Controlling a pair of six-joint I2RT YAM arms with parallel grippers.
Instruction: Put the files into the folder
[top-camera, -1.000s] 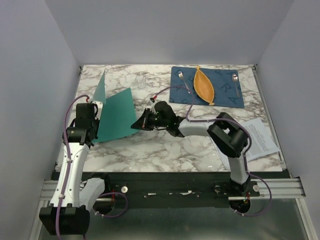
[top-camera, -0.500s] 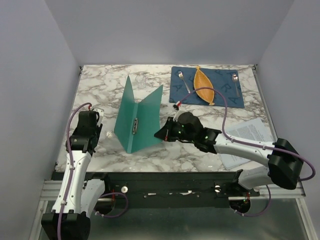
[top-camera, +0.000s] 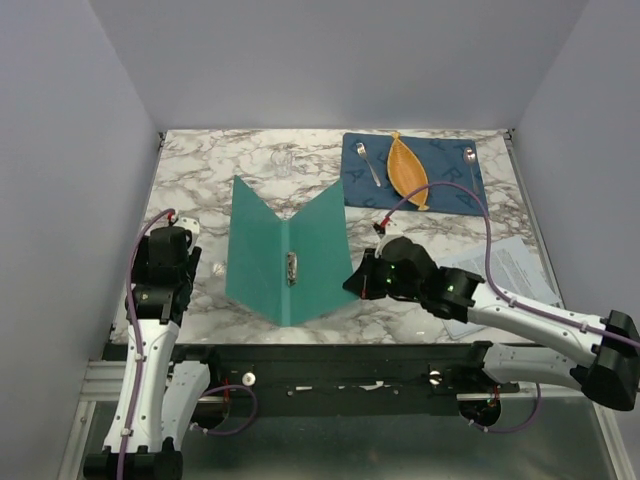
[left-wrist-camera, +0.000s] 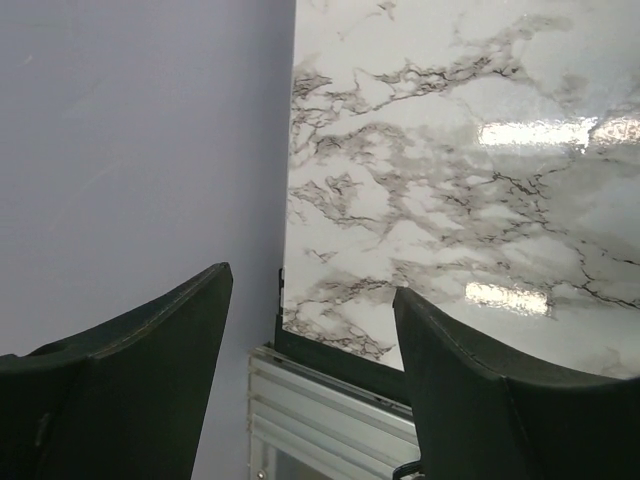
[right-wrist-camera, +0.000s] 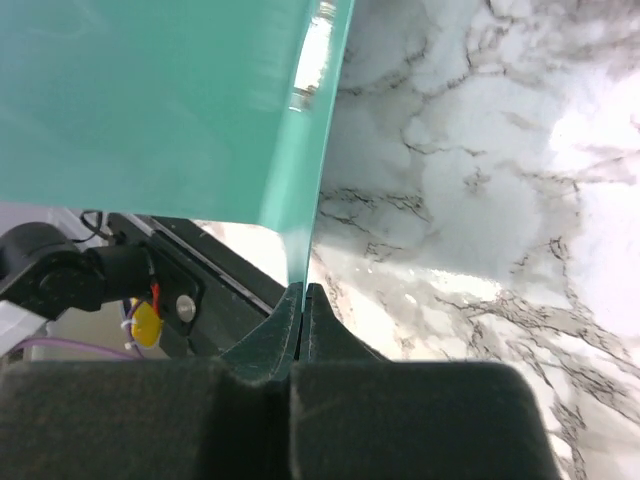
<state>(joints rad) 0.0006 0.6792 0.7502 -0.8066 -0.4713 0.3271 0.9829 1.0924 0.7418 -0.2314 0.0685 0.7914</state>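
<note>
The teal folder (top-camera: 262, 248) stands open in a wide V at the table's middle left, its metal clip (top-camera: 292, 268) showing along the spine. My right gripper (top-camera: 357, 283) is shut on the near outer edge of the right cover (top-camera: 320, 245). In the right wrist view the cover (right-wrist-camera: 180, 100) runs down between the closed fingertips of that gripper (right-wrist-camera: 303, 292). My left gripper (top-camera: 168, 262) is left of the folder, apart from it. It is open and empty (left-wrist-camera: 312, 310) over the marble near the table's left edge. The files (top-camera: 512, 268) lie at the right, partly under my right arm.
A dark blue placemat (top-camera: 455, 185) at the back right carries an orange leaf-shaped dish (top-camera: 407, 170) and a fork and a spoon. A clear glass (top-camera: 283, 160) stands behind the folder. The left wall (left-wrist-camera: 130, 150) and the table's metal frame (left-wrist-camera: 330, 405) are close to my left gripper.
My left gripper opened, let go of the left cover and drew back to the left. My right gripper pulled the right cover rightward and nearer, spreading the folder wider.
</note>
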